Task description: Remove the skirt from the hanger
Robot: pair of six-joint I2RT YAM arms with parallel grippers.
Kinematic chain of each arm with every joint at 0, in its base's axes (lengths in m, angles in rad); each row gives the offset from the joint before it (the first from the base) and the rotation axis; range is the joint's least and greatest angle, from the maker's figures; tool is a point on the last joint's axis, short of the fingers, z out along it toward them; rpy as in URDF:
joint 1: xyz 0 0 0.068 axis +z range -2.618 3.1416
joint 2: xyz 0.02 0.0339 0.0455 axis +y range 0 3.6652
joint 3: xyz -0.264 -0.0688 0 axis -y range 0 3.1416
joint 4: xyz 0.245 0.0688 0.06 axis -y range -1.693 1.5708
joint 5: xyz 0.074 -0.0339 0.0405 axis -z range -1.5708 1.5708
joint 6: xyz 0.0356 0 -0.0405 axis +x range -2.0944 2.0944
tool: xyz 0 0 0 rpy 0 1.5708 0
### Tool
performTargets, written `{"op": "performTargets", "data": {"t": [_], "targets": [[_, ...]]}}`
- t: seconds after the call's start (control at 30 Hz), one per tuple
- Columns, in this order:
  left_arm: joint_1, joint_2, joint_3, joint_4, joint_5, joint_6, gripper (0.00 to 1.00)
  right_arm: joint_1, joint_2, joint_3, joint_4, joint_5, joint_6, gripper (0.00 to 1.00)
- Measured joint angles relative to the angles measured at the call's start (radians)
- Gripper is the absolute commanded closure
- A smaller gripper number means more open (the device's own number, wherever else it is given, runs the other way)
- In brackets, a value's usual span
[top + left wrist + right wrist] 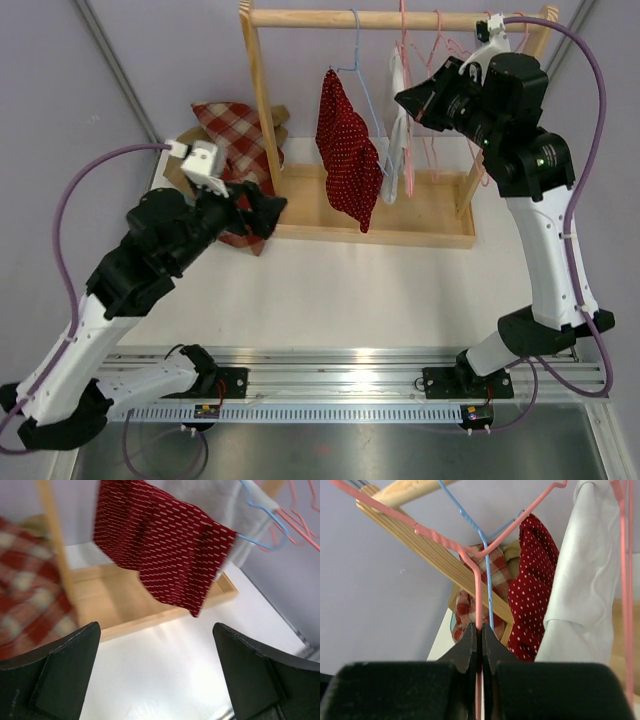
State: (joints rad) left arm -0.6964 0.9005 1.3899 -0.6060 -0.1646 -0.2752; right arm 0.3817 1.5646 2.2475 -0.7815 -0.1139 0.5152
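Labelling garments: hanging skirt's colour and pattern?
Skirt: dark red, small white dots. Clearest in right wrist view.

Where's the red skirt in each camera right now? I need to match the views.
Top external: skirt hangs mid-frame under the rack rod.
Left wrist: skirt fills the top centre, right of the rack post.
Right wrist: skirt right of centre, beside the white garment.
Shared landmark: the wooden rack.

The left arm (pixel 105 300) at lower left and the right arm (pixel 548 260) at right have white links and bulky black joints. A purple cable (pixel 60 215) loops off each. The left gripper (pixel 155 627) has matte black wedge fingers (pixel 55 675).
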Motion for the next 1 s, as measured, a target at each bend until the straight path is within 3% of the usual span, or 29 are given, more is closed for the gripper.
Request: {"op": "performTargets", "data": {"t": [0.23,0.43,0.63,1.0], "targets": [[-0.379,0.216,0.012,0.090,-0.106,0.041,0.01,0.000,-0.154,-0.143,-0.010,0.000,0.027,1.00],[-0.568,0.237,-0.074,0.269,-0.107,0.067,0.01,0.000,-0.310,-0.215,-0.030,0.001,0.043,1.00],[-0.637,0.348,-0.078,0.384,-0.127,0.085,0.01,0.000,-0.406,-0.223,-0.058,-0.006,0.063,1.00],[-0.642,0.492,-0.080,0.549,-0.146,0.132,0.01,0.000,-0.475,-0.234,-0.122,-0.052,0.103,1.00]]}}
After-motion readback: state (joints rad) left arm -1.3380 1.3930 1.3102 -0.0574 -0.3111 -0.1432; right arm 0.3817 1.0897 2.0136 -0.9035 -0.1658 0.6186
